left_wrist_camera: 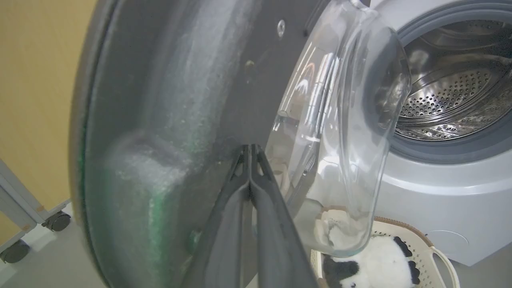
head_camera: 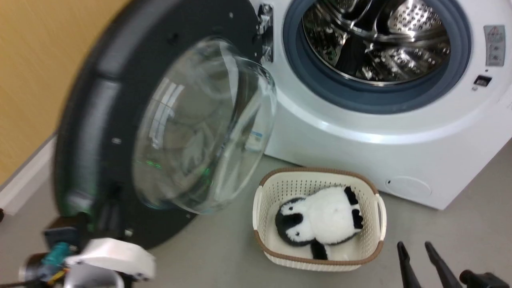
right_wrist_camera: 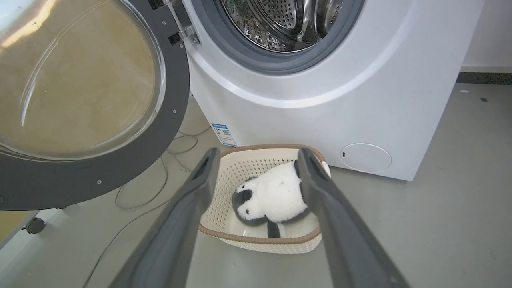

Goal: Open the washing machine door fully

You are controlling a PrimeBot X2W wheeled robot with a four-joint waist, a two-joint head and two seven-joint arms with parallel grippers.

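The washing machine door stands swung out to the left of the white washing machine, its black inner ring and clear glass bowl facing me. The steel drum and grey gasket lie uncovered. My left gripper is shut with nothing between its fingers, and its tips rest against the door's black inner face beside the glass bowl. Its pale wrist shows below the door. My right gripper hangs open at the lower right, above the floor and away from the door.
A cream basket holding a black-and-white plush toy stands on the floor in front of the machine, between the right gripper's fingers in the right wrist view. A cable trails under the door. A yellow wall and a wheeled frame are left of the door.
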